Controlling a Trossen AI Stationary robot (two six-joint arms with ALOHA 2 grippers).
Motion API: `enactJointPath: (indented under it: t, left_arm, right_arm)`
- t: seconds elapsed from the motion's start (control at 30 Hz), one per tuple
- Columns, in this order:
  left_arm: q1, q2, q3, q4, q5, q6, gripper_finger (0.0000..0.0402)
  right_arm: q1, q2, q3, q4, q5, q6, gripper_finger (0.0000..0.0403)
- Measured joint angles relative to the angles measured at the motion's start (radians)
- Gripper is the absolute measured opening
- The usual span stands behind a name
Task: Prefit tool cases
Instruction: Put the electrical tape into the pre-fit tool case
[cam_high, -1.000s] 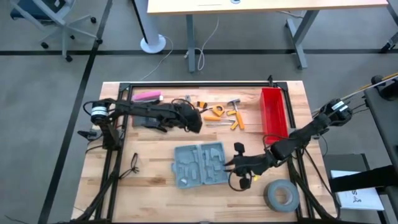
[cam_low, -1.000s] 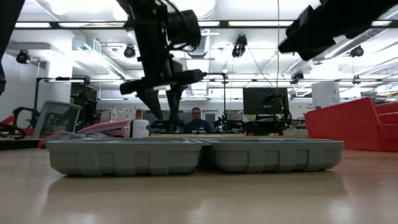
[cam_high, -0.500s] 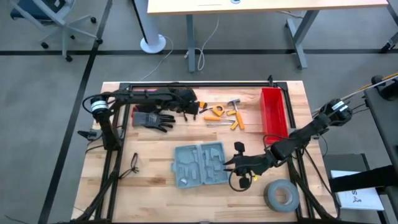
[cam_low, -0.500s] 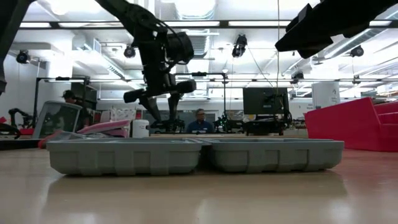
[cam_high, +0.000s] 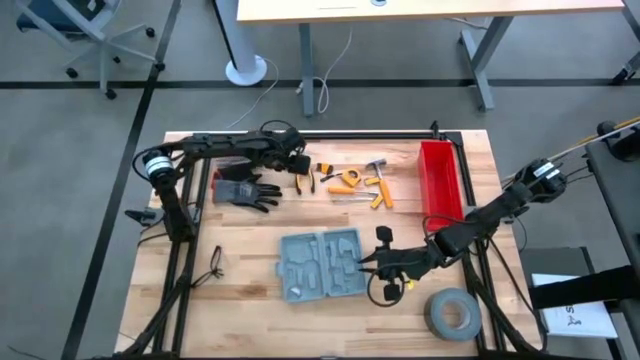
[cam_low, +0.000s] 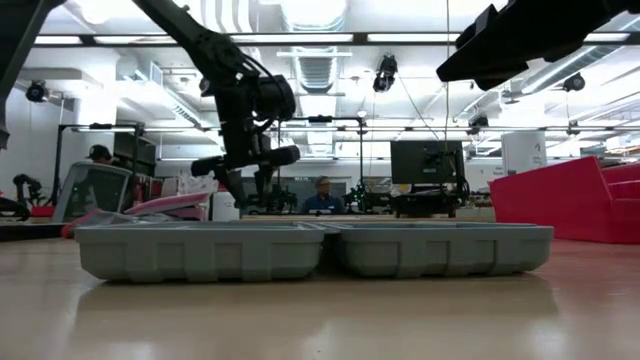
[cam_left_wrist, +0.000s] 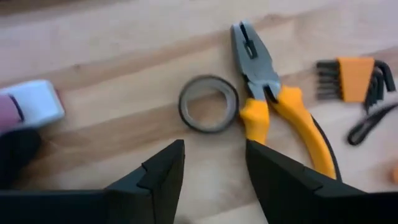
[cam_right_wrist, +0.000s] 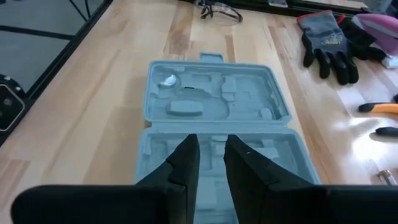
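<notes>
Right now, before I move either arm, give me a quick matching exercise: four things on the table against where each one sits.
Things:
1. tool case
2. pliers
3. grey tape roll
4. black gloves

Places:
A. near corner by the right arm
B. just ahead of the left hand, beside a small ring
C. lying open mid-table, at the right hand
D. under the left arm's reach

Pairs: 1-C, 2-B, 3-A, 4-D

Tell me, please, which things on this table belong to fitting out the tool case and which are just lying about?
Belonging to the job:
- open tool case, slots empty
- yellow-handled pliers
- hex key set
- small tape ring
- other hand tools

Just lying about:
- red bin
- grey tape roll
- black gloves
- safety glasses
</notes>
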Motion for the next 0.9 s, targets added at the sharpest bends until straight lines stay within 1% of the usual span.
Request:
enactJointPath:
  t: [0.1,0.17,0.23,0.33,0.5,0.63,0.73,0.8,0.9]
  left_arm:
    - [0.019,0.021,0.006,0.02,0.007,0.01,0.0167]
    - [0.028,0.057,0.017,0.016,0.039,0.014,0.0163]
    - [0.037,0.101,0.044,0.006,0.07,0.029,0.0161]
    - [0.04,0.157,0.102,-0.045,0.071,0.046,0.0165]
    - [0.04,0.218,0.202,-0.139,0.031,0.092,0.0182]
    - [0.04,0.226,0.261,-0.192,0.025,0.112,0.0189]
    - [0.039,0.224,0.315,-0.267,0.001,0.115,0.019]
    - [0.039,0.222,0.337,-0.302,-0.025,0.114,0.0188]
    - [0.042,0.222,0.34,-0.288,-0.038,0.106,0.0185]
  right_arm:
    - [-0.005,0.0,0.0,0.002,0.0,-0.005,0.0059]
    - [-0.008,0.0,0.0,0.002,0.0,-0.006,0.0064]
    - [-0.01,0.0,0.0,0.004,0.0,-0.006,0.0068]
    - [-0.011,0.0,0.0,0.003,0.0,-0.002,0.0075]
    - [-0.011,0.0,0.0,0.0,-0.001,0.005,0.0081]
    - [-0.011,0.0,0.0,-0.002,-0.001,0.011,0.0082]
    - [-0.011,0.0,0.0,-0.002,-0.001,0.013,0.0077]
    - [-0.011,0.0,0.0,-0.002,-0.002,0.012,0.0073]
    - [-0.011,0.0,0.0,0.002,-0.002,0.013,0.0066]
